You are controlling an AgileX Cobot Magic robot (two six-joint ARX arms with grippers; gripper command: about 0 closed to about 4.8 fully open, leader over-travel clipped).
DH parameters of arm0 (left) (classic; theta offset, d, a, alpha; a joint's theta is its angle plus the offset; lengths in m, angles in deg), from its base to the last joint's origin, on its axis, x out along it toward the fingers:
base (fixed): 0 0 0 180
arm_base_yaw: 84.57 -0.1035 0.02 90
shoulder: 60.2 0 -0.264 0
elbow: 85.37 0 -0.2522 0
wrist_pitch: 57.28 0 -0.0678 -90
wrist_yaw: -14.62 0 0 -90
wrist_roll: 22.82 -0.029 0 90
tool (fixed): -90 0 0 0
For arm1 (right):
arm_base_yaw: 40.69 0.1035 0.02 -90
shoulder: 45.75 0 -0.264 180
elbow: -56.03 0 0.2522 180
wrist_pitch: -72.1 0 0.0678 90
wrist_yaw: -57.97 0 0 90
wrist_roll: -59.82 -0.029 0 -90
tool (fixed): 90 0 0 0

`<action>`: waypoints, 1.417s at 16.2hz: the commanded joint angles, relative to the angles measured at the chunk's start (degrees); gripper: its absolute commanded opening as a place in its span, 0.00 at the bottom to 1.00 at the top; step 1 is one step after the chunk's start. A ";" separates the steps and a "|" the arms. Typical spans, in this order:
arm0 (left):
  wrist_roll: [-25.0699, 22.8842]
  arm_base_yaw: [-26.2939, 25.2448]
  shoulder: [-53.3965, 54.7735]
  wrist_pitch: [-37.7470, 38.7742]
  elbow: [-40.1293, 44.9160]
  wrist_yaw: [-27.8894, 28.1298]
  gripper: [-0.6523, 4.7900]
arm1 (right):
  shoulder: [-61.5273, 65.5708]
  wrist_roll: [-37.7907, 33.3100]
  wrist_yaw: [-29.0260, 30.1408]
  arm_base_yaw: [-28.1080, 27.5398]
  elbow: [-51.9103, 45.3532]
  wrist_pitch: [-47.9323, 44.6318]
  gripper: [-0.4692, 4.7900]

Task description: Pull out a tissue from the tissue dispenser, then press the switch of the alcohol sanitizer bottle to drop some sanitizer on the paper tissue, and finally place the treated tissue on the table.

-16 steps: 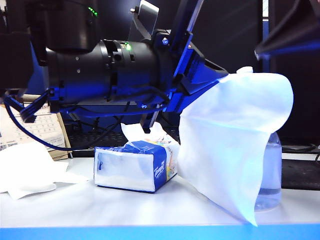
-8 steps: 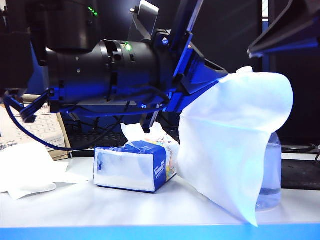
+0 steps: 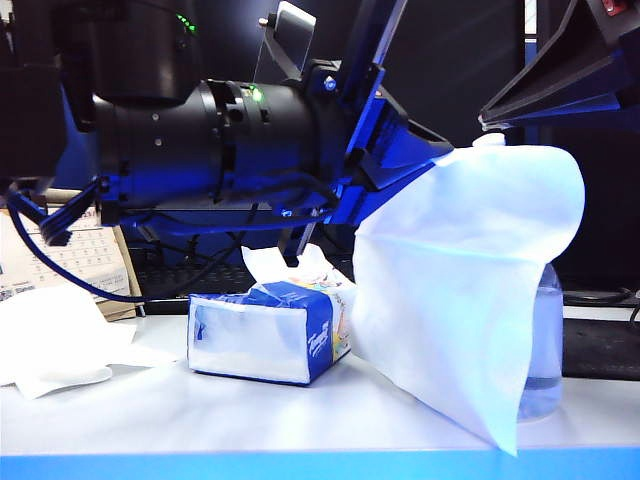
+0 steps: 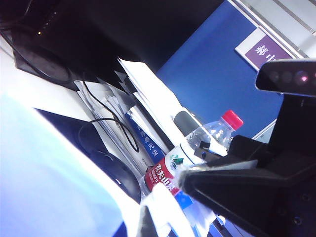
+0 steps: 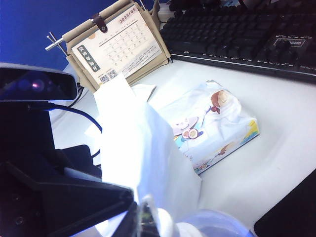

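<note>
My left gripper [image 3: 443, 151] is shut on the top edge of the tissue [image 3: 470, 280], a wide white sheet hanging above the table [image 3: 250, 415]. The sheet drapes in front of the alcohol sanitizer bottle [image 3: 545, 340], so only the bottle's right side shows. The white switch [image 3: 490, 141] peeks just above the tissue's top edge. My right gripper [image 3: 487, 121] is shut and empty, its tip right over the switch. In the right wrist view that gripper [image 5: 145, 219] sits beside the tissue [image 5: 133, 148] and above the bottle [image 5: 217, 224]. The tissue dispenser [image 3: 270, 335] lies left of the sheet.
A desk calendar [image 3: 60, 260] stands at the back left with loose white tissues [image 3: 50, 340] lying before it. A black keyboard [image 5: 237, 29] runs behind the tissue dispenser [image 5: 212, 123]. A red-capped water bottle [image 4: 207, 143] and stacked papers [image 4: 143, 98] are off to the right, past the sanitizer.
My right gripper has come down and to the left, ending just above the switch. The left gripper and the hanging tissue have stayed put.
</note>
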 commanded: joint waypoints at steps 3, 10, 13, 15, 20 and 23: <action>0.44 -0.09 -0.11 -1.14 -0.24 0.13 0.11 | 0.00 -0.20 0.31 0.13 0.04 1.73 0.08; 0.42 -0.09 -0.11 -1.14 -0.22 0.11 0.11 | 2.34 -0.15 0.13 0.13 -1.20 3.72 0.08; 0.35 -0.09 -0.11 -1.11 -0.22 0.13 0.11 | 3.58 -0.15 0.11 0.13 -3.93 3.06 0.08; 0.13 -0.09 -0.11 -1.11 -0.22 0.15 0.11 | 3.56 -0.24 0.11 0.11 -5.90 2.05 0.08; -0.04 -0.11 -0.11 -1.11 -0.24 0.13 0.11 | 3.56 -0.22 -0.11 0.11 -6.62 1.33 0.08; -0.04 -0.66 -0.11 -1.11 -0.24 -0.28 0.11 | 3.45 -1.75 0.35 0.11 -6.43 -2.84 0.08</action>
